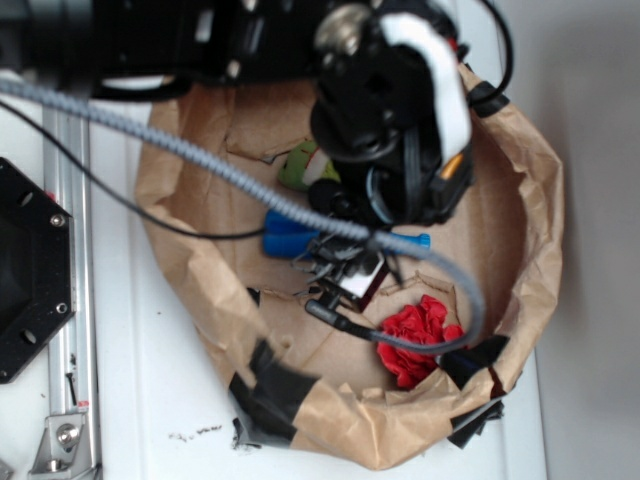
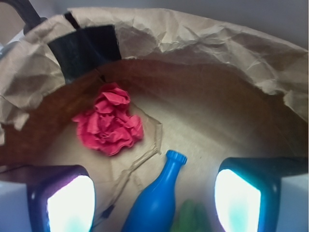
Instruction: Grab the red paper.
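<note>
The red paper (image 1: 418, 340) is a crumpled, rose-like wad on the floor of a brown paper enclosure, close to its near wall. The wrist view shows the red paper (image 2: 110, 121) ahead and to the left of my gripper (image 2: 153, 198). The gripper is open, its two fingers wide apart and holding nothing. It hangs over the blue bottle (image 2: 157, 200), short of the wad and not touching it. From outside, the gripper (image 1: 350, 280) shows only partly under the arm, up and left of the wad.
The blue bottle (image 1: 290, 235) lies on its side, with a green plush toy (image 1: 300, 165) beside it. A crumpled brown paper wall (image 1: 540, 200), patched with black tape (image 1: 270, 385), rings everything. A grey cable (image 1: 200, 165) crosses above. A metal rail (image 1: 70, 250) stands at the left.
</note>
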